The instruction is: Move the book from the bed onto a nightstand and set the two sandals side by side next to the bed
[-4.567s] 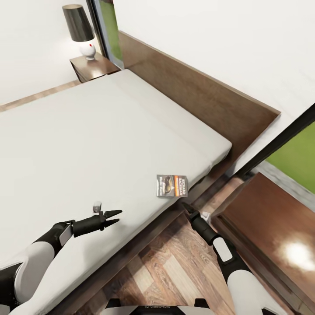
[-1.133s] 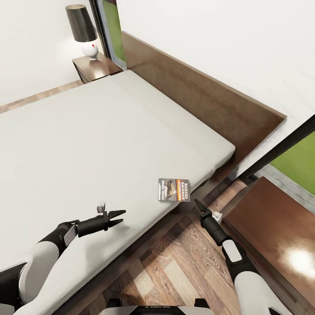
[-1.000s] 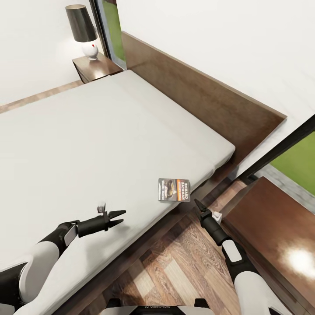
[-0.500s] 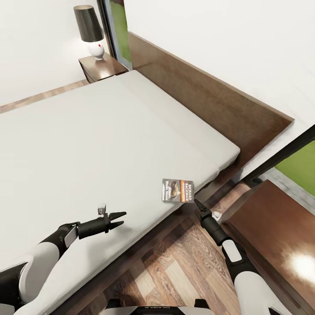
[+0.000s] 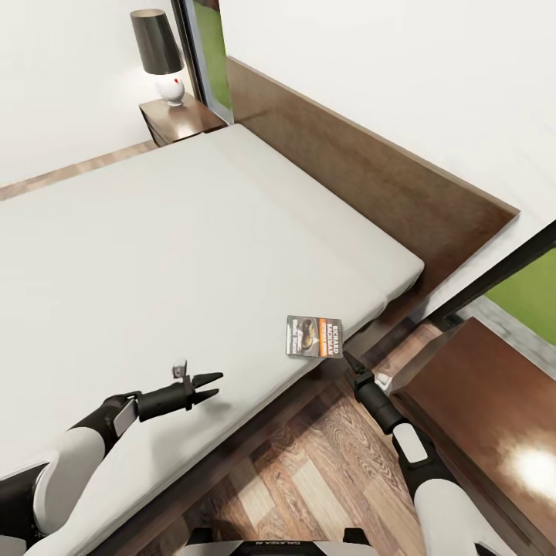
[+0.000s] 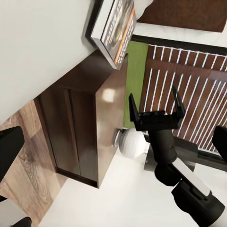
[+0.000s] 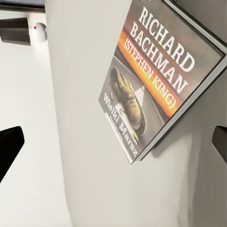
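Change: since 4.6 s ago the whole view shifted — the camera moved; book unmoved on the mattress.
Book (image 5: 315, 336): flat at the bed (image 5: 193, 255) edge, near the right gripper (image 5: 349, 361).
Right gripper: fingers apart, aimed at the book — likely for a grasp.
Left gripper (image 5: 207, 384): fingers apart, idle over the mattress.
Nightstand (image 5: 486, 401): just beside, probable goal.

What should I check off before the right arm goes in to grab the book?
1. Book flat on the bed, near its edge: ok.
2. Right gripper lined up with the book: ok; the right wrist view faces the cover.
3. Right jaws open: ok, seen spread in the left wrist view.
4. Gripper not yet touching the book: ok, a gap shows.
5. Nightstand beside the right arm has bare top to take the book: ok.
6. Left gripper out of the way, open over the mattress: ok.
7. Sandals located: cannot tell, none in view.
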